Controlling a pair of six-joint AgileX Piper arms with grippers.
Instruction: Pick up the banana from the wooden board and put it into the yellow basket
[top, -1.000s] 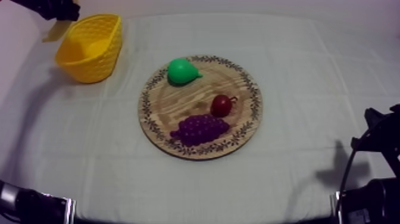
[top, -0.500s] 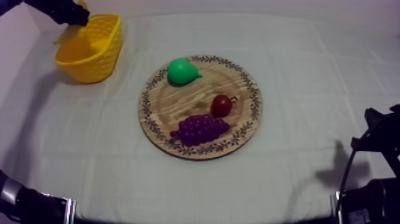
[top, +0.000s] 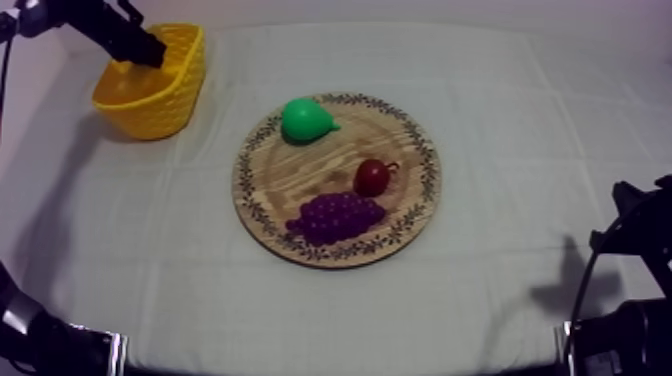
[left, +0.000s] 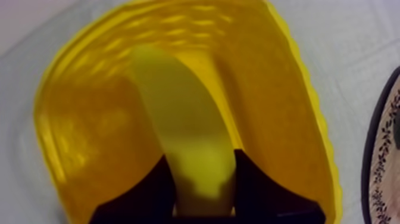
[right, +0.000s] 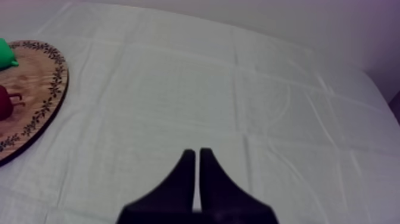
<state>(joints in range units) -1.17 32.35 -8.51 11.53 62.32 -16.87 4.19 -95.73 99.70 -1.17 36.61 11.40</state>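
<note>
In the left wrist view the yellow banana (left: 184, 119) is clamped between my left gripper's (left: 202, 158) black fingers and hangs inside the yellow basket (left: 297, 89). From above, my left gripper (top: 150, 50) reaches down into the basket (top: 160, 100) at the table's far left, and the arm hides the banana. The round wooden board (top: 290, 180) lies mid-table. My right gripper (right: 196, 156) hovers over bare cloth, its fingers pressed together as a narrow wedge.
On the board lie a green pear (top: 305, 120), a small red fruit (top: 372, 177) and a bunch of purple grapes (top: 337, 216). The board's rim (left: 387, 149) is just beside the basket. My right arm (top: 630, 240) rests at the lower right edge.
My left gripper carried the banana from beyond the basket's far left rim rightward and down into the basket. The right arm has stayed still.
</note>
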